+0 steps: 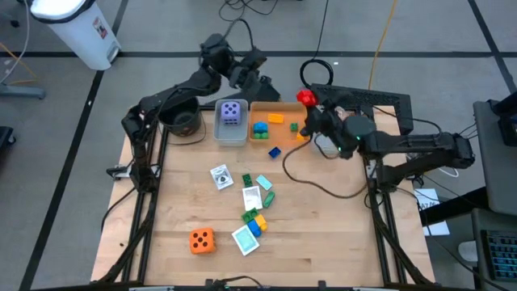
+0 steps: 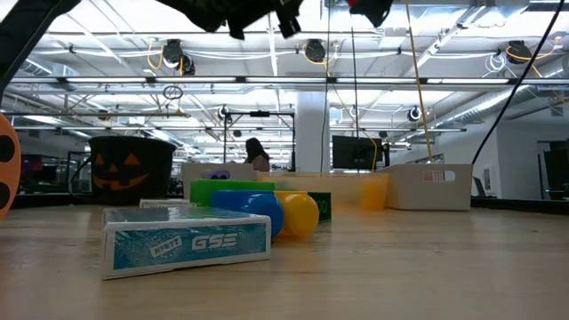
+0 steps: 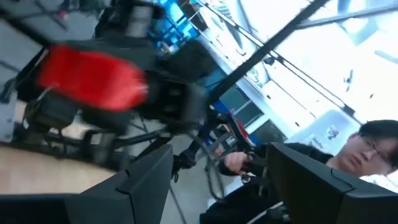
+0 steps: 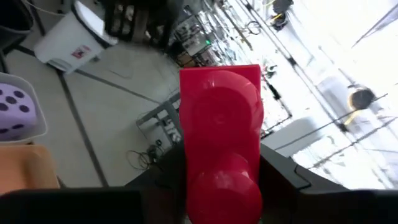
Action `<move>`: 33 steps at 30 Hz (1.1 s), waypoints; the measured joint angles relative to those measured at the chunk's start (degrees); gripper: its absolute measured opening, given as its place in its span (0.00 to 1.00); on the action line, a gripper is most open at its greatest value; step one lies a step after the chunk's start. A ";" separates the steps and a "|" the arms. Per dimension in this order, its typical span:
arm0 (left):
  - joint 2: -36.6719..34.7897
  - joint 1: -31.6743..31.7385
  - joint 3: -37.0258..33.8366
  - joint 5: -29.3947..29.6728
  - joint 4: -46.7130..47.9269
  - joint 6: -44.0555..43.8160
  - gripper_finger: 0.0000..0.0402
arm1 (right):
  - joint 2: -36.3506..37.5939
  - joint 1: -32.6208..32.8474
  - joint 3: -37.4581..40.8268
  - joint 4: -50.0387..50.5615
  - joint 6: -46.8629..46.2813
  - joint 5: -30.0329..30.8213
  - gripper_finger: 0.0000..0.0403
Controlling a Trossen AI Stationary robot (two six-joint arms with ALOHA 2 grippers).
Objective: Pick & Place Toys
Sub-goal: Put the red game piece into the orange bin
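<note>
Seen from above, the right gripper (image 1: 308, 103) is raised beside the orange bin (image 1: 284, 108) at the table's far side, its jaws closed on a red brick (image 1: 305, 98), apparently so it can drop the brick in with the small bricks already sorted there. The left gripper (image 1: 257, 66) hangs above and behind the grey bin (image 1: 219, 133), which holds the purple die (image 1: 232, 113); its jaws stand apart with nothing between them. An orange die (image 1: 201, 240) and a cluster of cards and bricks (image 1: 252, 212) lie on the wooden table (image 1: 323, 234), not yet collected.
</note>
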State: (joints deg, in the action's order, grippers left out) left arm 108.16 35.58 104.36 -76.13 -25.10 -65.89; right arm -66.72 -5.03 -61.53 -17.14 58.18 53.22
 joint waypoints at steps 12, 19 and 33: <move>-6.24 5.41 0.04 -4.09 -0.14 6.45 0.68 | -11.68 -17.58 -17.77 27.98 -24.10 -23.08 0.31; -7.08 6.92 0.07 -8.09 0.00 7.56 0.67 | -22.29 -23.66 -30.74 45.38 -32.40 -35.29 0.31; -9.90 8.73 0.05 -5.20 0.02 13.95 0.67 | -36.30 -32.37 -38.17 65.83 -46.81 -56.08 0.31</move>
State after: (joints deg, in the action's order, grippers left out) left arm 98.26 44.31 104.41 -81.33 -25.08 -51.94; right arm -103.03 -37.40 -99.70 48.69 11.37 -2.86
